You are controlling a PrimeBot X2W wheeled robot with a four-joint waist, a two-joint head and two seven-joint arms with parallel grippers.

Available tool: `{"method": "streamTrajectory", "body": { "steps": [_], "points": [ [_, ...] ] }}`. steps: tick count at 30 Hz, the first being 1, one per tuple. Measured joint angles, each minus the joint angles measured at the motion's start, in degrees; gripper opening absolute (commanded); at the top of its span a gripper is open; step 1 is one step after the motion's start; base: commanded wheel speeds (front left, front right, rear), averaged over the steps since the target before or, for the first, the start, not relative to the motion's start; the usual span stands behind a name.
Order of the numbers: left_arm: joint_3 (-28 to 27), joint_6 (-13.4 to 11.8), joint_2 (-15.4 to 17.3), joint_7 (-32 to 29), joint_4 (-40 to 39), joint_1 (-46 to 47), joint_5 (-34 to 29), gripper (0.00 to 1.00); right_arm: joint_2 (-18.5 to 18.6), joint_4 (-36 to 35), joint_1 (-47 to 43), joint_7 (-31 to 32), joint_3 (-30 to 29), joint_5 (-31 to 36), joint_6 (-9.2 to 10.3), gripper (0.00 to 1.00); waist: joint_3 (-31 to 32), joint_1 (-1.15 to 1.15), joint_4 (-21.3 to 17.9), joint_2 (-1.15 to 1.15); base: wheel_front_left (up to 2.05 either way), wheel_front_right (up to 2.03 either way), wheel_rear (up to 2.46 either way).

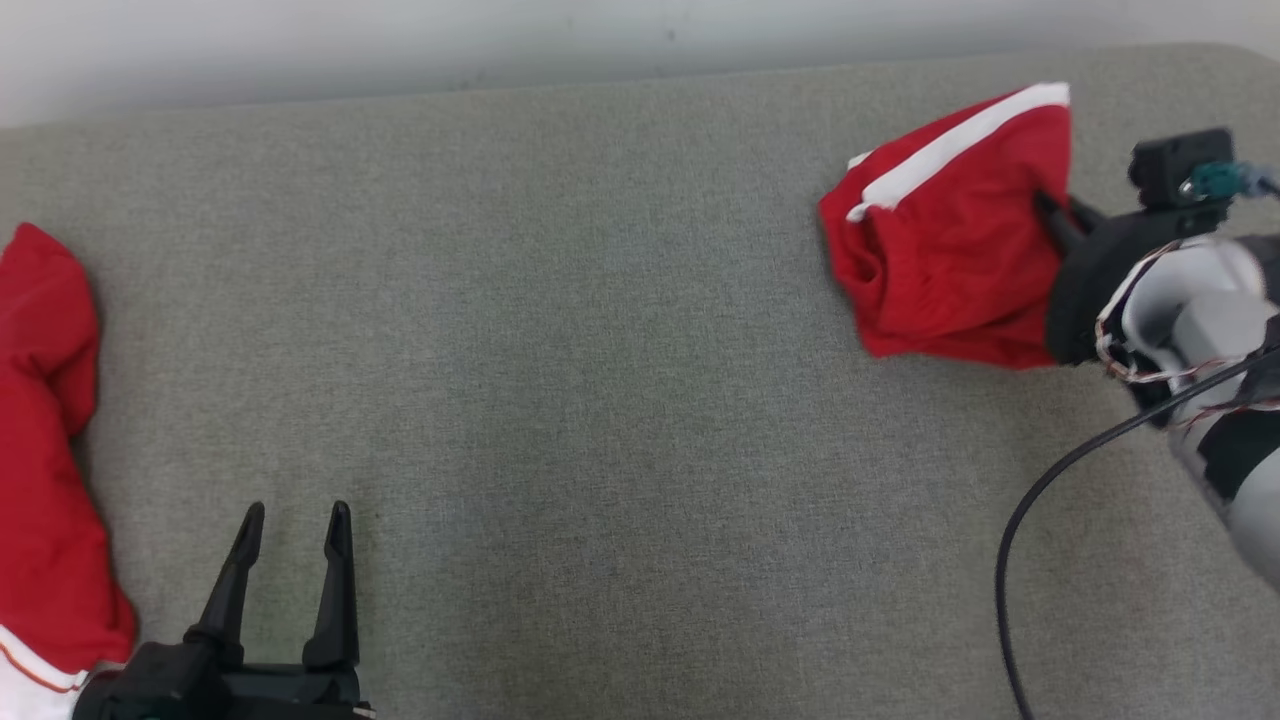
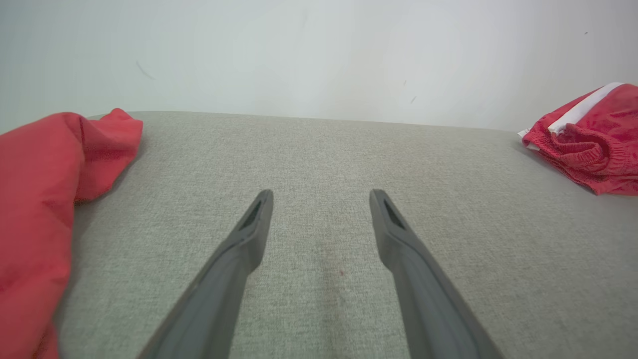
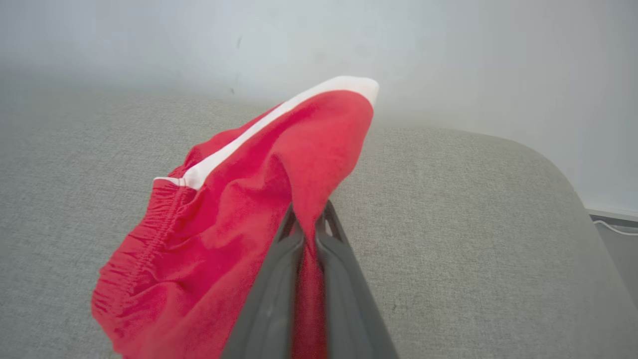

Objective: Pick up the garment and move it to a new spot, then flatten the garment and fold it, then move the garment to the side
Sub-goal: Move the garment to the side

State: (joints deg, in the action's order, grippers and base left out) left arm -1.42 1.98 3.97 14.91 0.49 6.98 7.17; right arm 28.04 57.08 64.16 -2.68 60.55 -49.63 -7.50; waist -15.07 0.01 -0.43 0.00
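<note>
Red cloth (image 1: pixel 45 450) cut by left edge; forearm (image 1: pixel 1200 320) by right edge

My L gripper (image 1: pixel 297 514): 2 long dark tapered fingers (image 2: pixel 238 262), blk base. R forearm (image 1: pixel 1195 300) pale grey; blk cable (image 1: pixel 1030 500), red/wht wires (image 1: pixel 1108 345), teal connector (image 1: pixel 1216 181).

Right gripper (image 3: pixel 310 219) clamped on a fold of red shorts (image 3: pixel 239 219) above grey cushion (image 3: pixel 473 239).
</note>
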Motion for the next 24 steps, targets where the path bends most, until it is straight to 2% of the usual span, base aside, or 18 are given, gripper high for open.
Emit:
{"method": "streamTrajectory", "body": {
  "steps": [11,24],
  "points": [
    [-1.13,0.54,1.55,0.01,-3.37,0.46,-0.73,1.0,5.12,1.87,7.22,1.24,0.9,0.49,0.0,0.0,-4.49,-0.01,-0.66,0.0,0.0,0.0,0.0],
    [-2.33,0.2,3.47,-0.21,-8.61,0.51,-1.24,1.0,8.58,5.32,12.89,2.29,2.15,1.68,0.0,0.0,-9.66,0.0,-0.52,0.01,0.0,0.0,0.0]
  ]
}}
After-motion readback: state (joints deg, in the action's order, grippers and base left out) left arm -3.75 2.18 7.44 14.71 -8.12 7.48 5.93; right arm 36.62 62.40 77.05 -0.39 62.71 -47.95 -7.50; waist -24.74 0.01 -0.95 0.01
